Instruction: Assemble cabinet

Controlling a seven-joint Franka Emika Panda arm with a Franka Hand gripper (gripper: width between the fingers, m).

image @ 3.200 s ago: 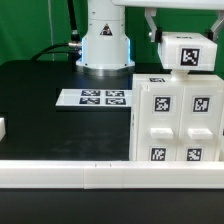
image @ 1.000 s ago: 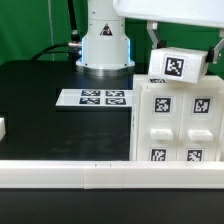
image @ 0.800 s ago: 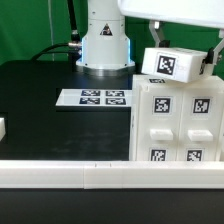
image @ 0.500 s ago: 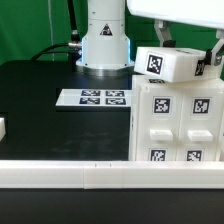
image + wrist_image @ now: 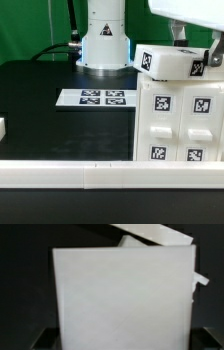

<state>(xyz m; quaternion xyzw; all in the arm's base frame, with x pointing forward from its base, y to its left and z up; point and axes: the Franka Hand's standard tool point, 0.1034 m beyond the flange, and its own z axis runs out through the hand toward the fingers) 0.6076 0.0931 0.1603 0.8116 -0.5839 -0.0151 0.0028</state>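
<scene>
The cabinet is a large white box with square tags on its front and stands at the exterior view's right. My gripper is shut on a white tagged piece and holds it level just above the cabinet's top, its tagged end toward the exterior view's left. I cannot tell whether the piece touches the cabinet. In the wrist view the piece's plain white face fills most of the frame. The gripper has its dark fingers at either side of it.
The marker board lies flat on the black table left of the cabinet. The robot base stands behind it. A long white rail runs along the front edge. A small white part shows at the far left edge.
The held piece has turned sideways while staying about level. It has moved down and toward the exterior view's right over the cabinet top, with the gripper turning along with it.
</scene>
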